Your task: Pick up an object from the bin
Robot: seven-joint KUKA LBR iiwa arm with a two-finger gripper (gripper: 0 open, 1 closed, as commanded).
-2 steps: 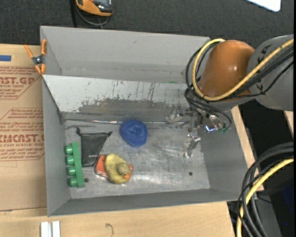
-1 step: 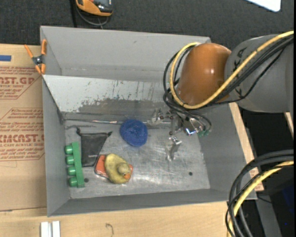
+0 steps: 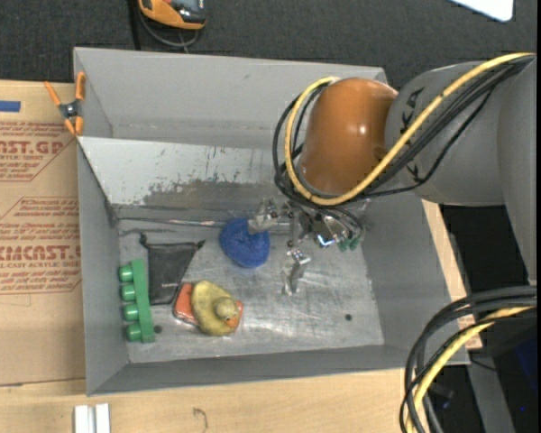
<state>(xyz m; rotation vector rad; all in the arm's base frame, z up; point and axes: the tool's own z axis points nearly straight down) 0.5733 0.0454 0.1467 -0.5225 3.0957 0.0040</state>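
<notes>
My gripper [image 3: 280,244] hangs under the orange wrist cover near the middle of the bin, low over the floor. It stands open: one fingertip [image 3: 294,273] points down at the bare floor, the other [image 3: 267,216] sits at the upper right edge of a round blue lump [image 3: 244,244]. The blue lump lies just left of the gripper, beside it and not between the fingers. Nothing is held.
A yellow rubber duck [image 3: 219,310] lies at the front, against an orange piece [image 3: 184,302]. A black flat thing [image 3: 169,264] lies left of the blue lump. A green studded block [image 3: 137,301] stands by the left wall.
</notes>
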